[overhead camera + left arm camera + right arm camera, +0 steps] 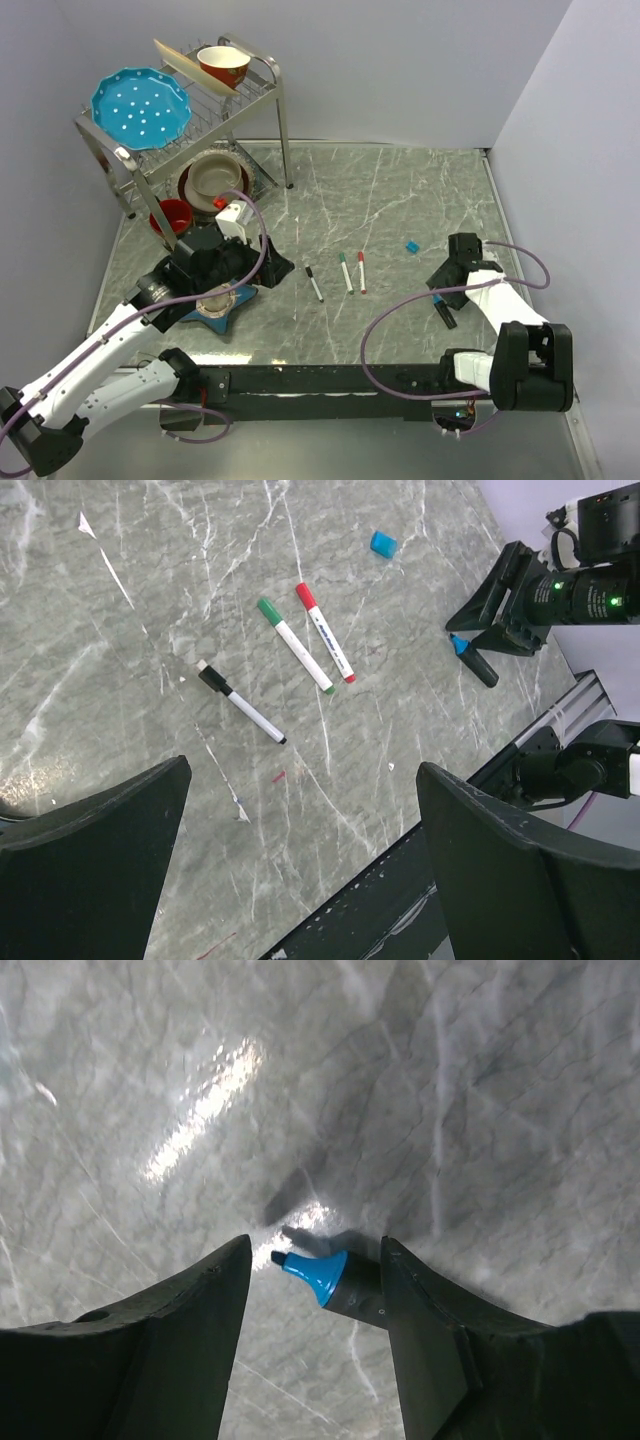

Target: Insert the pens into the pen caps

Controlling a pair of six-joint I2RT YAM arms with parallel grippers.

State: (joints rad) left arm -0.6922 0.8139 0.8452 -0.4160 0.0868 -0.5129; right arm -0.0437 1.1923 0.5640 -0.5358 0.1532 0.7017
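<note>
Three slim white pens lie side by side mid-table: one with a black end point(314, 283) point(240, 702), one with a green end point(346, 271) point(294, 645), one with a red end point(361, 271) point(323, 645). A loose blue cap point(411, 246) point(383, 544) lies further right. A thicker dark pen with a bare blue tip point(444, 312) point(474, 662) point(322, 1272) lies on the table. My right gripper point(438, 284) point(315, 1247) is open, low over its tip; the barrel runs under the right finger point(430, 1310). My left gripper point(272, 266) point(303, 772) is open, empty, left of the pens.
A wire dish rack point(255, 88) at the back left holds a blue plate point(140, 107) and a red bowl point(223, 66). Bowls point(215, 178) and a red cup point(172, 216) sit beneath it. A blue star-shaped dish point(216, 308) lies under my left arm. A black rail point(330, 380) lines the front edge.
</note>
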